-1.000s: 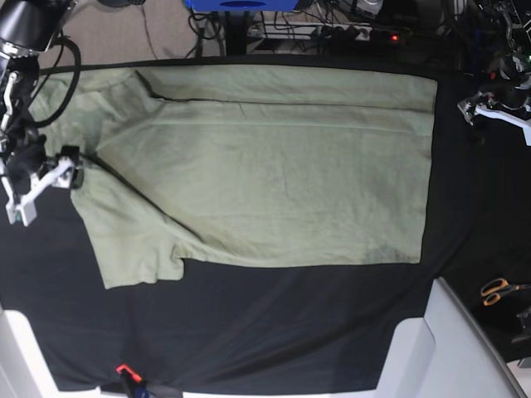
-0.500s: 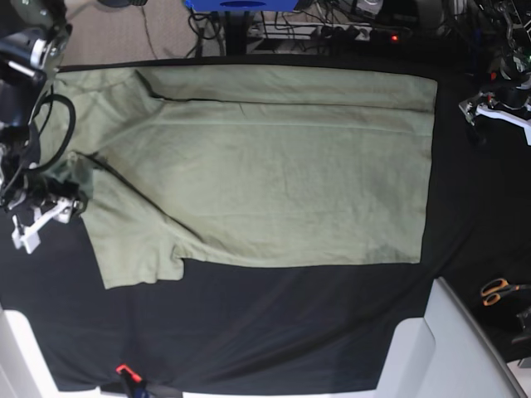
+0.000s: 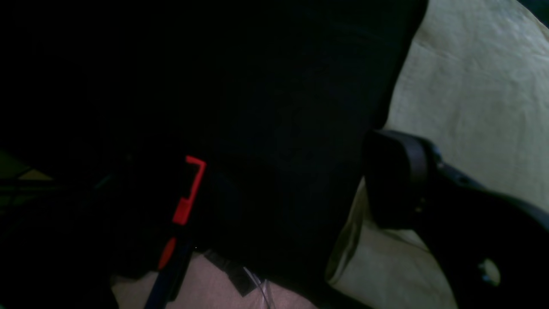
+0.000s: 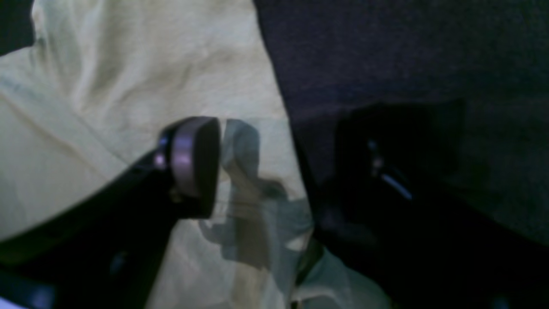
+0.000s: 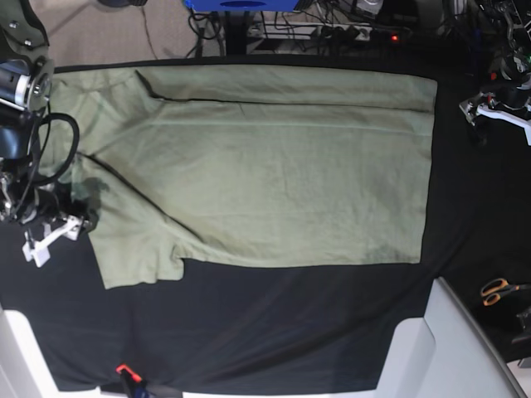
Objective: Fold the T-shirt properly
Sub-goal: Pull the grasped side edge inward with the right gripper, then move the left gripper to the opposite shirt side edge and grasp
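Observation:
The pale green T-shirt (image 5: 265,166) lies spread flat on the black tablecloth (image 5: 274,323), with one sleeve (image 5: 133,257) pointing toward the near left. My right gripper (image 5: 54,228) is down at the shirt's left edge. In the right wrist view it (image 4: 283,167) is open and straddles that edge: one finger (image 4: 193,163) is over the T-shirt (image 4: 107,107), the other over black cloth, with a rumpled bit of fabric between them. My left gripper (image 5: 485,108) hovers open off the shirt's far right corner, holding nothing. One of its fingers (image 3: 399,180) shows beside the T-shirt (image 3: 472,107).
Orange-handled scissors (image 5: 498,290) lie at the right edge. A white structure (image 5: 440,348) rises at the near right. A red clamp (image 5: 124,371) sits at the table's front edge and also shows as a red clamp (image 3: 188,193) in the left wrist view. Cables and a blue object (image 5: 241,4) lie behind the table.
My right arm has moved toward the near side along the shirt's left edge and come down onto it, with its jaws still open as before. The left arm and the shirt have not moved.

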